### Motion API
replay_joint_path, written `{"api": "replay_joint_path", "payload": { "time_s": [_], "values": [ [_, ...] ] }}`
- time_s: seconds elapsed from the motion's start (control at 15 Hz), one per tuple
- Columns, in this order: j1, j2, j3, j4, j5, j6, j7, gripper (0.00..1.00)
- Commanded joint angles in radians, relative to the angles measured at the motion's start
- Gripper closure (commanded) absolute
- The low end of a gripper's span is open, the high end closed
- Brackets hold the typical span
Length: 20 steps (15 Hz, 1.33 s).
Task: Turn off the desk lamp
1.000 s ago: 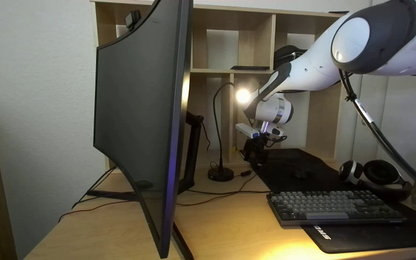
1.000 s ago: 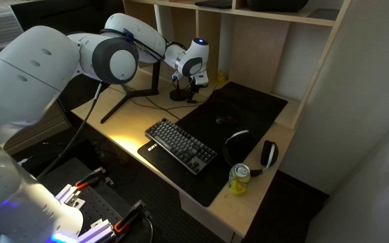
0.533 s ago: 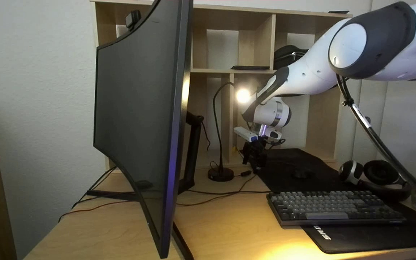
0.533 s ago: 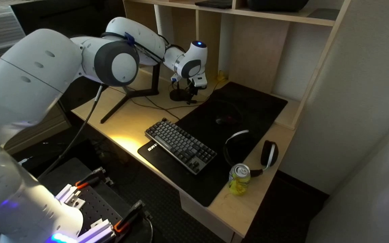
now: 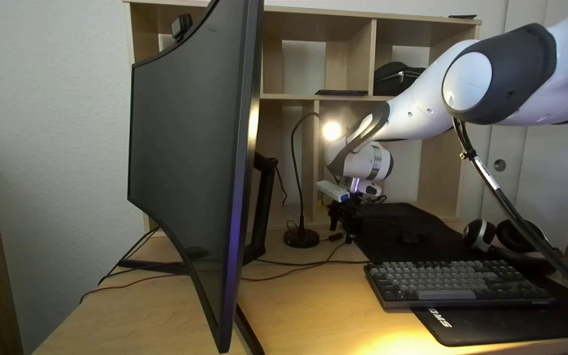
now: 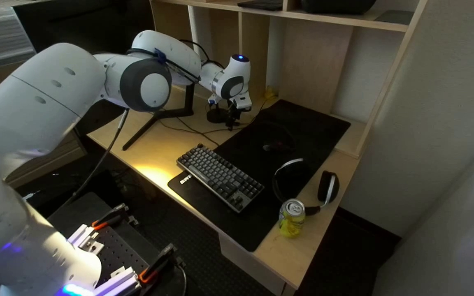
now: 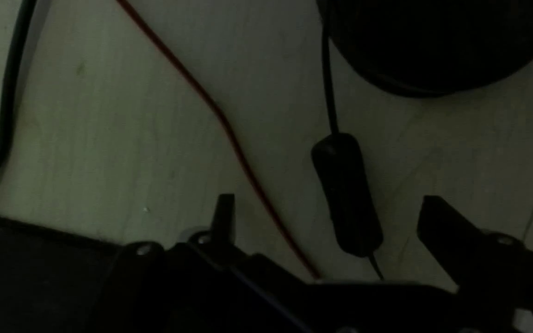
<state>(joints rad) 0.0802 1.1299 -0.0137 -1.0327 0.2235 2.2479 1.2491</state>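
The desk lamp has a thin dark gooseneck and a lit warm bulb (image 5: 332, 130). Its round black base (image 5: 301, 238) stands on the desk, and also shows in the wrist view (image 7: 437, 41). A black inline switch (image 7: 347, 194) lies on its thin cord beside the base; it shows small in an exterior view (image 5: 336, 236). My gripper (image 7: 327, 203) points down with fingers spread and nothing between them. In the wrist view the switch lies between the fingertip lines, below them, apart from both. The gripper also shows in an exterior view (image 6: 232, 122), partly hiding the cord.
A red cable (image 7: 229, 127) runs between the fingers in the wrist view. The large curved monitor (image 5: 190, 148) stands beside the lamp. A black desk mat (image 6: 303, 123), keyboard (image 6: 220, 176), headphones (image 6: 328, 189) and can (image 6: 291, 218) are on the desk; shelves (image 5: 343, 97) stand behind.
The arm has come down, and the gripper has lowered toward the desk and moved slightly left in both exterior views. The lamp stays lit and in place.
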Motion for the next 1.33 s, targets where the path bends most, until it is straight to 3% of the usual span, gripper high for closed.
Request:
{"api": "replay_joint_path", "payload": {
  "time_s": [0.0, 0.53, 0.6, 0.93, 1.0, 1.27],
  "values": [
    [0.0, 0.009, -0.001, 0.016, -0.005, -0.01, 0.002, 0.0],
    [0.011, 0.007, -0.022, 0.035, -0.038, -0.11, 0.023, 0.0],
    [0.001, 0.011, -0.006, 0.023, -0.025, -0.064, 0.004, 0.0],
    [-0.004, 0.014, -0.001, 0.033, -0.03, -0.095, -0.012, 0.0],
    [-0.001, 0.014, -0.005, 0.032, -0.033, -0.088, -0.008, 0.07],
    [-0.004, 0.018, 0.001, 0.028, -0.022, -0.046, -0.009, 0.0]
  ]
}}
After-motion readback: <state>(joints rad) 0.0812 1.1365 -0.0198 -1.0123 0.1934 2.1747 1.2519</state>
